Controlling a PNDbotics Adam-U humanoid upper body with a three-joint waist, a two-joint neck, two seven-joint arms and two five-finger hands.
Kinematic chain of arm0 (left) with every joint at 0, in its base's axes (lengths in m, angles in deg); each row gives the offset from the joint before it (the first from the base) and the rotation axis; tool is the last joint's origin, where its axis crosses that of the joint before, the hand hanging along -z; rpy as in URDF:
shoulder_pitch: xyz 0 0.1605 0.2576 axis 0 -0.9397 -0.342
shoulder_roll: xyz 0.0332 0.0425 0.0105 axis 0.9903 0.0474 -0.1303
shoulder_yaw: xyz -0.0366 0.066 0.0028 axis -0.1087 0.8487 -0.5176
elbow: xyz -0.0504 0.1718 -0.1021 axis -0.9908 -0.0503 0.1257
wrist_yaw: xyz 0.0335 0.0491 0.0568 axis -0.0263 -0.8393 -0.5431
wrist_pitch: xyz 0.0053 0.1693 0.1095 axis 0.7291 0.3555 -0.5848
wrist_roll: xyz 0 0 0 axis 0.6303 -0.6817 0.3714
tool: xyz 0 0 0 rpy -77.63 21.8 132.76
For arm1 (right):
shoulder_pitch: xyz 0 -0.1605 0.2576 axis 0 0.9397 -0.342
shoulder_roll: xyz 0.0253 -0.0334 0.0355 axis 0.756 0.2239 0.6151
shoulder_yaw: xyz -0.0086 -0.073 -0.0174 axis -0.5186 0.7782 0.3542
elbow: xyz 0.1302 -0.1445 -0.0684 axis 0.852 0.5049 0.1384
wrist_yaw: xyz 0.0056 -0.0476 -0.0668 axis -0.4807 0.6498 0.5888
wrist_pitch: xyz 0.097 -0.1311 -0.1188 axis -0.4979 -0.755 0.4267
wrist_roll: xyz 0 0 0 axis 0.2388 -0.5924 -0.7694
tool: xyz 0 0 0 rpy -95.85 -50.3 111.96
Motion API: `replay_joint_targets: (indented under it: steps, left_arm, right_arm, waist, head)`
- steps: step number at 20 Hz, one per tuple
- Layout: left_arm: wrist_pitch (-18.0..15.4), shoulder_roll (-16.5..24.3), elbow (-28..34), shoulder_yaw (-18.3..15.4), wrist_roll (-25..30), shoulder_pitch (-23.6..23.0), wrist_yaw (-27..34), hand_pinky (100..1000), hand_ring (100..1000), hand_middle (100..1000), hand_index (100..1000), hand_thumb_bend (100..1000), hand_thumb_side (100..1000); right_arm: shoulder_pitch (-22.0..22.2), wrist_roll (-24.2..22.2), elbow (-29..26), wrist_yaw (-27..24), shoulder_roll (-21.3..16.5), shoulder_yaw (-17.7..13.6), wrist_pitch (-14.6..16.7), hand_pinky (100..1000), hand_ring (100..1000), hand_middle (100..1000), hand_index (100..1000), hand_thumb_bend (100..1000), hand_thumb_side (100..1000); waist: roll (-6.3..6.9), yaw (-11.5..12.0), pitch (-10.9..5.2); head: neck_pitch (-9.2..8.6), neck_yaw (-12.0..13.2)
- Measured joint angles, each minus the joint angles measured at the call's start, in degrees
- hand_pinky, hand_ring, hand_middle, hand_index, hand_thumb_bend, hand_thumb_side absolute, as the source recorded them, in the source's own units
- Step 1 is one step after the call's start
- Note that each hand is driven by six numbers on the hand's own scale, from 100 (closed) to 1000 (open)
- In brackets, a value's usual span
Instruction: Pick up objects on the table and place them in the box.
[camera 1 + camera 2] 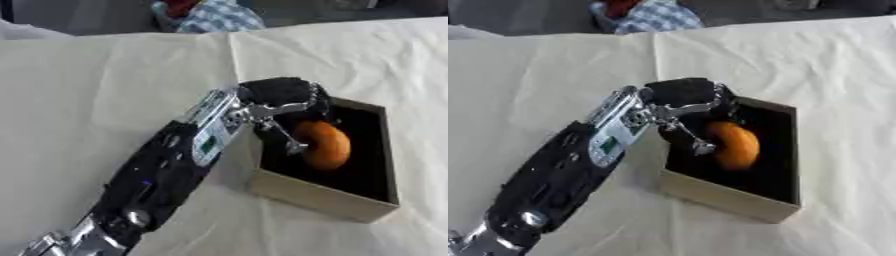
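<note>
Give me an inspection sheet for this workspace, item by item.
Surface: table covered in a creased cream cloth.
Job's things: orange round object, fruit-like, inside the open box; box has tan walls and a dark interior.
Clutter: nothing seen on the cloth.
Robot hands: left robot hand over the box's far-left corner, at the orange object; finger state unclear. Right robot hand not in view.
Cables: nothing seen.
Surroundings: checked blue-and-white fabric beyond the far edge.

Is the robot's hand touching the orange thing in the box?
Cannot tell. In both eye views the left hand overlaps the orange thing in the box, hiding any contact or gap.
</note>
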Motion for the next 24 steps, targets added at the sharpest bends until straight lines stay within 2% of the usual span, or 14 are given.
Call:
replay_joint_targets:
  steps: [2,5,12,19,24]
  left_arm:
    - [-0.93,-0.17,-0.02,0.01,0.59,-0.01,-1.08,638,759,778,813,306,118]
    - [-2.31,-0.19,0.09,0.00,1.33,-0.01,-2.02,648,777,801,838,330,153]
    - [-3.08,-0.16,2.26,-0.29,1.51,-0.01,-1.01,628,759,782,816,234,140]
    - [-0.06,0.79,7.50,-1.44,0.39,0.37,4.00,601,734,761,792,148,195]
    - [3.52,2.41,12.86,-2.80,-0.83,0.70,8.59,600,732,764,784,136,209]
  right_arm:
    - [0.00,0.00,0.00,-0.01,0.00,-0.02,0.00,574,682,577,774,100,765]
    - [0.02,0.00,0.00,-0.01,0.00,-0.09,0.00,574,682,577,774,100,766]
    - [0.07,0.00,0.00,-0.01,0.02,-0.16,0.00,574,683,578,774,100,764]
    - [0.09,0.00,0.00,-0.01,0.07,-0.28,0.00,576,684,580,774,100,762]
    - [0.18,0.00,0.00,-0.01,0.16,-0.29,-0.01,578,685,582,774,100,759]
  waist:
    - [0.00,0.00,0.00]
    - [0.00,0.00,-0.01]
    - [-0.03,0.14,-0.15]
    - [-0.34,0.45,-1.04]
    - [-0.38,0.81,-1.87]
  head:
    - [0.00,-0.04]
    - [0.00,-0.16]
    - [0.01,-0.24]
    - [0.02,-0.24]
    - [0.05,-0.43]
